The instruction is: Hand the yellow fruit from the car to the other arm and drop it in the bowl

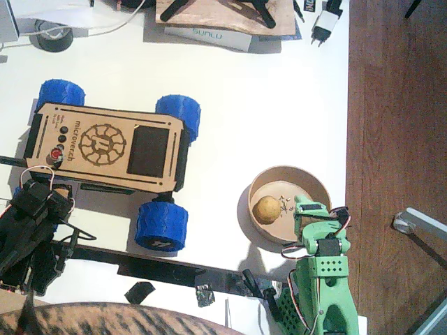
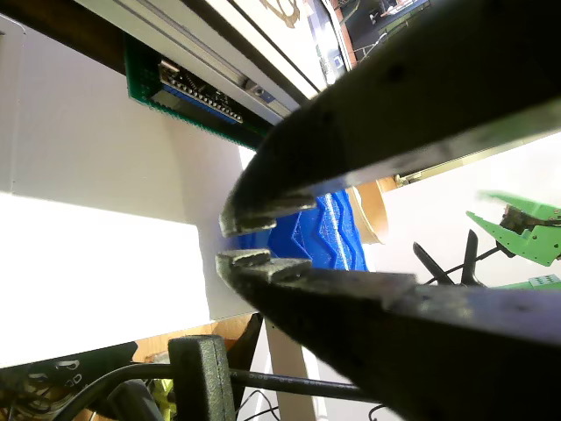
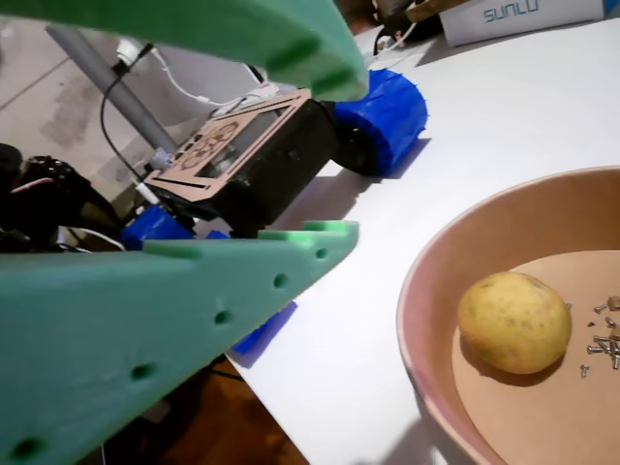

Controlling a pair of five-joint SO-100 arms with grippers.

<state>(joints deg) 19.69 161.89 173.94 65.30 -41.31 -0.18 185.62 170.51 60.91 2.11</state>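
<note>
Fruit [image 1: 267,209] sits loose in the bowl [image 1: 312,183], at 9 o'clock on its floor — drop looks done. Green pincer [image 3: 320,145] gapes empty over the bowl's 5 o'clock rim. Black pincer [image 2: 232,239], nearly closed on nothing, sits low beside the car [image 1: 105,143].

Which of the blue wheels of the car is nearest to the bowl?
The front-right wheel, at the car's lower right corner in the fixed view. It stands closest to the bowl; the other wheels lie farther left or up.
</note>
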